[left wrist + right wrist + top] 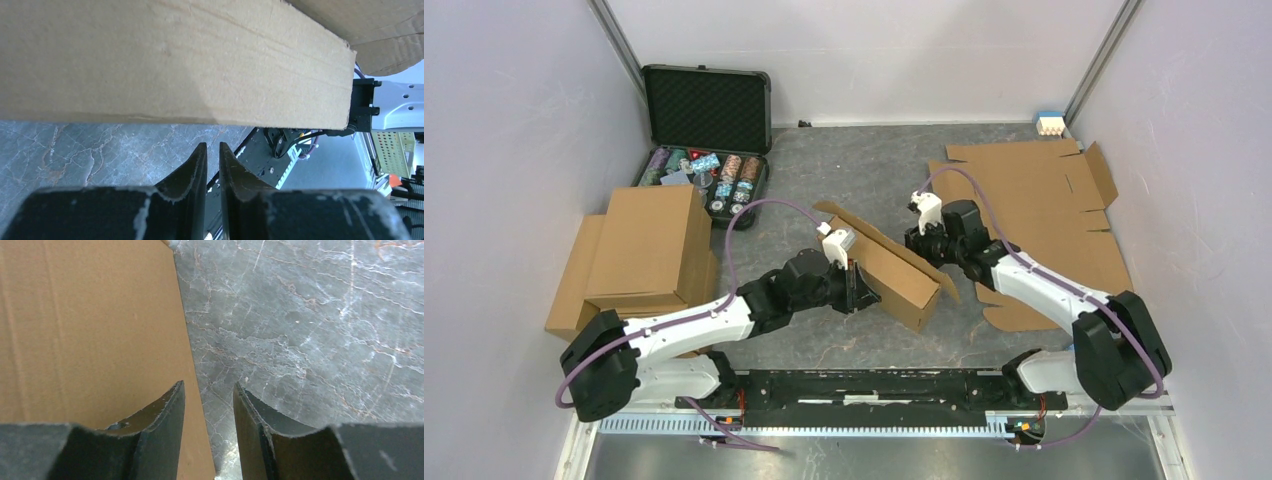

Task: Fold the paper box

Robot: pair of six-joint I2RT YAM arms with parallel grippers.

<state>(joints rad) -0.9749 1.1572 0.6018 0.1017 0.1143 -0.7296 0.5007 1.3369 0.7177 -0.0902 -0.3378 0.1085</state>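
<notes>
Top: arms low; box [894,268] mid-tabletop between both tools, part folded, lid up. Light, stiff card; pinch panel edges.
Left wrist: left tool [210,156] nearly clenched, empty, under box wall.
Right wrist: right tool [209,401] released, straddling box edge.

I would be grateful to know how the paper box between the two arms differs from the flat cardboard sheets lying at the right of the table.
The paper box is folded up into a three-dimensional shape with raised walls; the flat cardboard sheets lie unfolded with flaps spread. The paper box sits between the two arms, tilted; the sheets lie by the right wall. Both are plain brown corrugated cardboard.
</notes>
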